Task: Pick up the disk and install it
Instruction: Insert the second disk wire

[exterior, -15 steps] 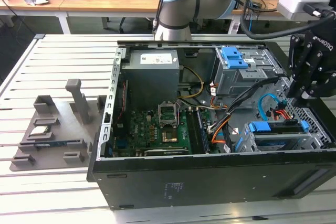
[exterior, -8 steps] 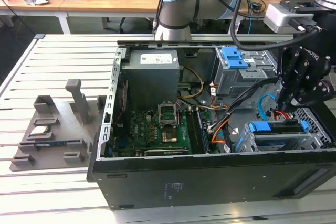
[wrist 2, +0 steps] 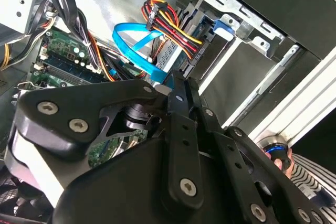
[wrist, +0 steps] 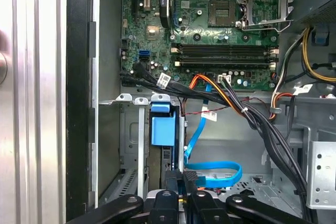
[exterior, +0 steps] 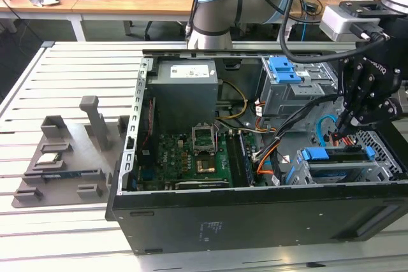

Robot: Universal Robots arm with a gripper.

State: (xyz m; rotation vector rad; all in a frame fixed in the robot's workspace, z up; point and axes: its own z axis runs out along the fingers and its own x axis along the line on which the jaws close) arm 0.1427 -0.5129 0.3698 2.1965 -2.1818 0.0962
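The jaws stand nearly together, most likely with something thin between them; the gripper (exterior: 342, 128) (wrist 2: 177, 85) (wrist: 184, 178) points down into the open case (exterior: 255, 218), at the end on the exterior view's right. The disk (exterior: 319, 155) (wrist: 161, 127) sits in the lower cage (exterior: 382, 157) just beside the fingertips, its blue bracket facing the middle of the case. In the first wrist view the bracket lies straight ahead of the closed tips, in a narrow slot between metal rails. Whether the tips touch the disk cannot be told. A blue cable (wrist 2: 131, 45) (wrist: 210, 174) loops close by the tips, and in the second wrist view a bundle of red, yellow and black wires (wrist 2: 168, 22) runs down to a plug just beyond them. Farther from the jaws, past the black cable bundle (wrist: 262, 124), lies the green board (exterior: 191, 157) (wrist: 220, 30) with its empty socket. The grey box (exterior: 185, 90) stands beyond the board, well apart from the gripper. A second cage (exterior: 299, 90) with a blue latch on top stands near the gripper, toward the arm's base. Outside the case, on the slatted table (exterior: 70, 68) at the exterior view's left, lies a grey tray (exterior: 70, 151) with moulded holders.
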